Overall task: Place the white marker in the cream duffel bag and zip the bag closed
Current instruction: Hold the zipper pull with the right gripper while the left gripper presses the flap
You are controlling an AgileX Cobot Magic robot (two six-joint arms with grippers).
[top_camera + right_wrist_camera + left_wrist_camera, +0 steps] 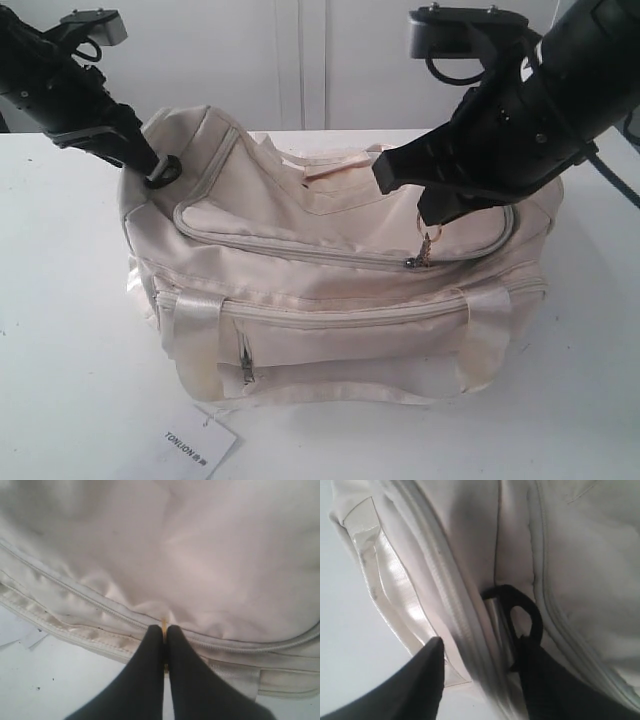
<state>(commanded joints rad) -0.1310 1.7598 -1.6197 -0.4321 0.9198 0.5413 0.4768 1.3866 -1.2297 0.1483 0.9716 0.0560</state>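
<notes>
Tag (200, 445), white paper with dark print, lay nearest at the bottom edge of the exterior view, on the white tabletop (60, 350). Behind it the bag (330, 290) filled the middle of the frame, with a satin strap (190, 330) looping down its front. At the upper left the left pincer (155, 165) met the bag's raised corner beside a black D-ring (165, 172). From the upper right the right pincer (432, 222) came down onto the curved zipper (280, 245), just above its small metal pull (424, 252). The marker appeared nowhere. It was probably already inside the bag.

In the left wrist view the two dark fingers stood apart, straddling a ridge of fabric and seam, with the D-ring against one of them. I could not tell whether they actually squeezed that ridge.

In the right wrist view the fingers were pressed together on the thin gold pull, right at the zipper line, with cream fabric filling the upper part of the frame and white tabletop showing below.

Judging from this, the zipping was under way with part of the curve left to close. The hold on the pull was narrow, so a hard tug could let it slip free. If the left side was not truly anchored, the soft bag would slide or bunch along the tabletop instead of letting the slider run. Loose fabric near the bend could also catch in the teeth.
</notes>
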